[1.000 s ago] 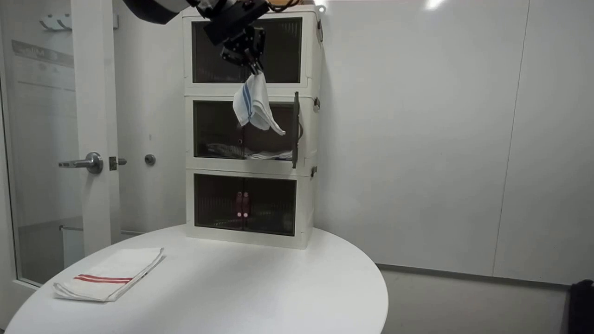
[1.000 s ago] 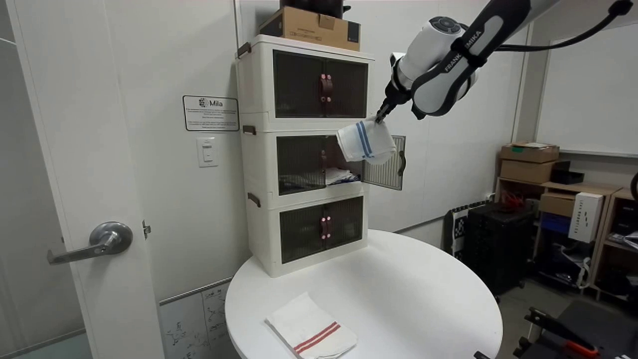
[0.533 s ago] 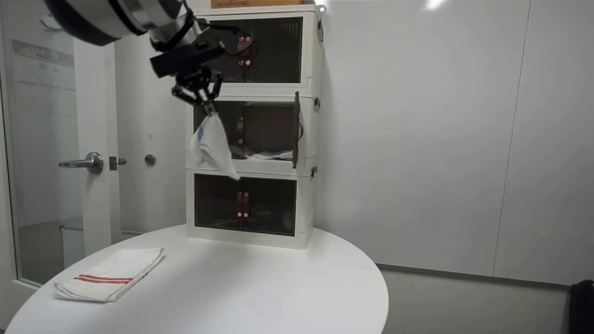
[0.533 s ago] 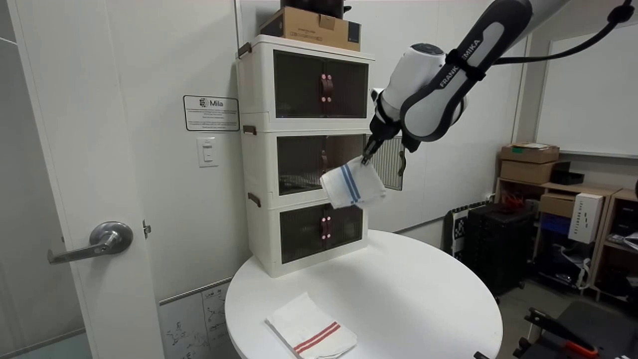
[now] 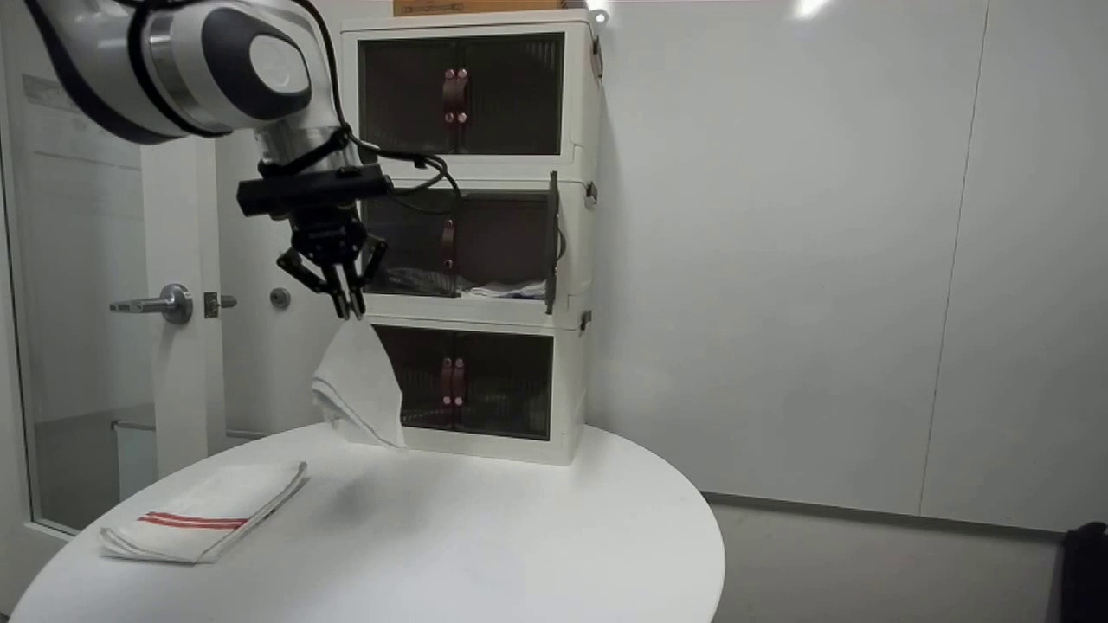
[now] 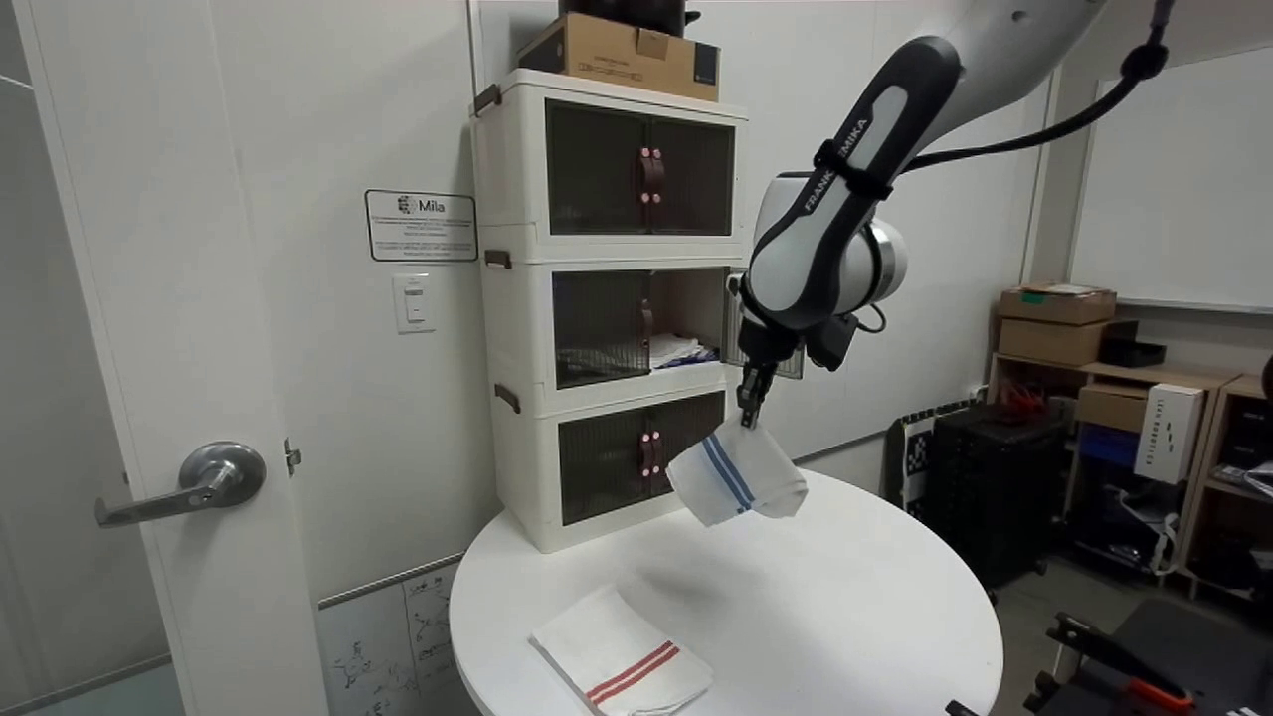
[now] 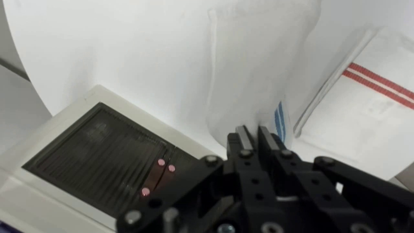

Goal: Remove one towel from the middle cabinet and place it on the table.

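My gripper (image 5: 351, 311) is shut on the upper edge of a white towel with blue stripes (image 5: 359, 385). The gripper (image 6: 748, 420) and hanging towel (image 6: 736, 475) also show in an exterior view, the towel above the white round table (image 6: 855, 597). In the wrist view the towel (image 7: 252, 64) runs from between the fingertips (image 7: 252, 131), with the table (image 7: 136, 48) behind it. The middle cabinet (image 5: 485, 309) has its right-hand door (image 5: 552, 242) open. More folded cloth (image 6: 676, 350) lies inside it.
A folded white towel with red stripes (image 5: 203, 510) lies on the table; it also shows in the wrist view (image 7: 365, 106), right of the held towel. The upper cabinet (image 6: 507, 159) and lower cabinet (image 6: 522, 467) are shut. A cardboard box (image 6: 636, 55) sits on top of the stack.
My gripper has carried the blue-striped towel down and away from the front of the cabinets to low above the table. The red-striped towel and the open cabinet door have not moved.
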`<state>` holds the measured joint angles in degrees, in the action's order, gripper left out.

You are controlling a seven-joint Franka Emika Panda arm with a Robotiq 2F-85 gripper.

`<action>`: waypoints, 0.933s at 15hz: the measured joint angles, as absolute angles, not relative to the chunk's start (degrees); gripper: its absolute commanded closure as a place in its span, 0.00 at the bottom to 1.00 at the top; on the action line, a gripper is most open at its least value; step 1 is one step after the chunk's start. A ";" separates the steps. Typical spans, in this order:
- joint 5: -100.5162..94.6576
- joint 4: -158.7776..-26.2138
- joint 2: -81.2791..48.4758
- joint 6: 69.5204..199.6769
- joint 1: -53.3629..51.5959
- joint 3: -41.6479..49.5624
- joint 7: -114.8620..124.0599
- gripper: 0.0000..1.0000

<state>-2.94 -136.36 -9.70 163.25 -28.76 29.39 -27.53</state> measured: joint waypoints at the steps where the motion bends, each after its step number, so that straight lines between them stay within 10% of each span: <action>1: -0.96 -135.12 -11.79 162.22 -27.79 28.71 -29.16 0.90; 12: -8.16 -116.58 -35.04 158.86 -3.95 9.15 -20.79 0.91; 13: -8.39 -115.22 -36.26 157.95 -3.55 8.82 -19.53 0.65; 14: -8.42 -113.98 -37.27 156.72 -3.24 8.52 -18.22 0.66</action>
<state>-8.42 -113.98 -37.27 156.72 -3.24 8.52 -18.22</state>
